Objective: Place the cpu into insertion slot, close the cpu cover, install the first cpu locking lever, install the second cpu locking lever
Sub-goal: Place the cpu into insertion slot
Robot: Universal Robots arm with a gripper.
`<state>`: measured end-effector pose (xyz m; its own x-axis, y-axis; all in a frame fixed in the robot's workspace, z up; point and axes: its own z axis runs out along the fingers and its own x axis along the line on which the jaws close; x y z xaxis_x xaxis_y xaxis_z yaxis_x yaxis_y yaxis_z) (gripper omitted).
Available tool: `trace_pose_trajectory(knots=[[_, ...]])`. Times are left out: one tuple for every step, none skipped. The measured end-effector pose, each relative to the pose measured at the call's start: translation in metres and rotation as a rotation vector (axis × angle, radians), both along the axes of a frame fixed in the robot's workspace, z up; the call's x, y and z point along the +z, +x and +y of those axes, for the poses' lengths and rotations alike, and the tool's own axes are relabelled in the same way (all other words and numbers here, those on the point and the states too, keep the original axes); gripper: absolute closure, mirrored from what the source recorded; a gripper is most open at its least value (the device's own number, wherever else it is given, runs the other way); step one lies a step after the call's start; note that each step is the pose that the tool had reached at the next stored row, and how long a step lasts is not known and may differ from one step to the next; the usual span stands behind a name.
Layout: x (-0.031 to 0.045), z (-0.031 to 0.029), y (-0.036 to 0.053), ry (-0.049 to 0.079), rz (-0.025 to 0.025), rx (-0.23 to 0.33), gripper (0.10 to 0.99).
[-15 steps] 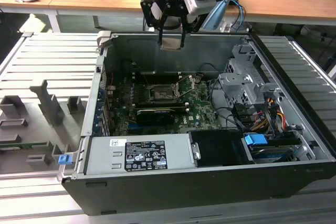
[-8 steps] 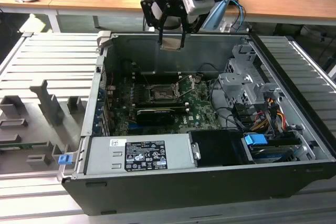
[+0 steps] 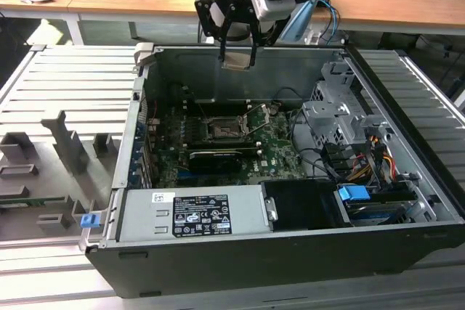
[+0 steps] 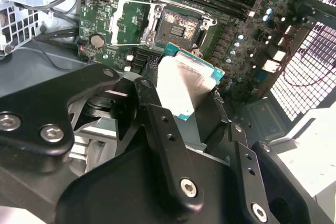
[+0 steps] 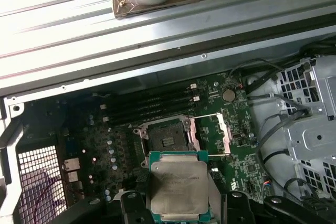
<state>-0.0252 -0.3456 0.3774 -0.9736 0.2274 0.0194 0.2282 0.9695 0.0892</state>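
Observation:
My gripper [image 3: 237, 56] hangs above the back wall of the open computer case, shut on the cpu [image 3: 236, 60]. In both wrist views the cpu [image 5: 178, 184] [image 4: 186, 85] is a pale silver square with a teal edge, clamped between the black fingers [image 4: 157, 114]. The insertion slot [image 3: 225, 129] [image 5: 165, 138] [image 4: 178, 27] lies bare in the middle of the green motherboard [image 3: 272, 154], below and ahead of the cpu. The cpu cover [image 5: 210, 132] [image 4: 128, 22] is swung open beside the slot. A thin wire lever [image 4: 126, 44] lies next to the open cover.
Black memory slots [image 5: 149, 106] run beside the socket. A long black card [image 3: 216, 157] lies across the board. A grey drive cage [image 3: 341, 117] with cables sits at the exterior view's right, and a power supply [image 3: 192, 213] at the front. Metal case walls [image 3: 240, 70] ring the board.

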Motion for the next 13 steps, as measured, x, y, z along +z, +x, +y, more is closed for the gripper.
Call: trace_pose_trajectory(knots=[[0.0000,0.0000,0.0000,0.000,0.0000,-0.003,0.557],[0.0000,0.0000,0.0000,0.000,0.0000,-0.005,0.557],[0.0000,0.0000,0.0000,0.000,0.0000,-0.010,0.557],[0.0000,0.0000,0.0000,0.000,0.0000,-0.015,0.557],[0.0000,0.0000,0.0000,0.000,0.0000,-0.018,0.557],[0.0000,0.0000,0.0000,0.000,0.0000,-0.022,0.557],[0.0000,0.0000,0.0000,0.000,0.0000,-0.028,0.557],[0.0000,0.0000,0.0000,0.000,0.0000,-0.035,0.557],[0.0000,0.0000,0.0000,0.000,0.0000,-0.040,0.557],[0.0000,0.0000,0.0000,0.000,0.0000,-0.044,0.557],[-0.0001,0.0000,0.0000,0.000,0.0000,-0.051,0.557],[-0.0001,0.0000,0.0000,0.000,0.0000,-0.053,0.557],[-0.0001,0.0000,0.0000,0.000,0.0000,-0.056,0.557]])
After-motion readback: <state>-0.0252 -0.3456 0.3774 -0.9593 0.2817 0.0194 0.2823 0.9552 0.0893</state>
